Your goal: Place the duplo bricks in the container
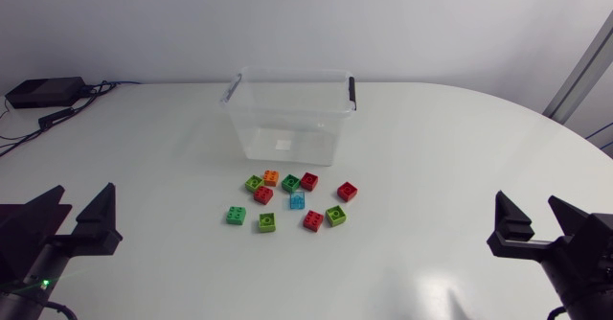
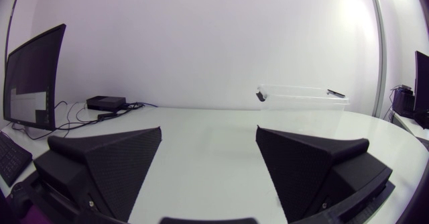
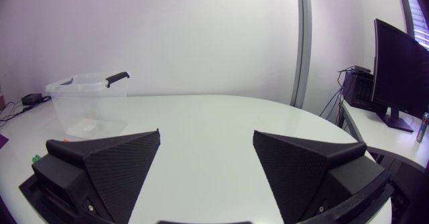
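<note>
A clear plastic container (image 1: pixel 287 119) with black handle clips stands empty at the middle back of the table. In front of it lie several duplo bricks in a loose cluster: red (image 1: pixel 308 180), orange (image 1: pixel 271 178), green (image 1: pixel 236 215), lime (image 1: pixel 335 215) and one light blue (image 1: pixel 298 201). My left gripper (image 1: pixel 84 207) is raised at the near left, open and empty. My right gripper (image 1: pixel 527 213) is at the near right, also open and empty. Both stand well away from the bricks. The container (image 2: pixel 301 100) shows far ahead of the left gripper (image 2: pixel 209 140), and the container (image 3: pixel 87 103) also ahead of the right gripper (image 3: pixel 206 140).
A black box (image 1: pixel 43 92) with cables lies at the table's far left corner; the box (image 2: pixel 106 103) also shows in the left wrist view. The white table (image 1: pixel 450 157) curves away at the right.
</note>
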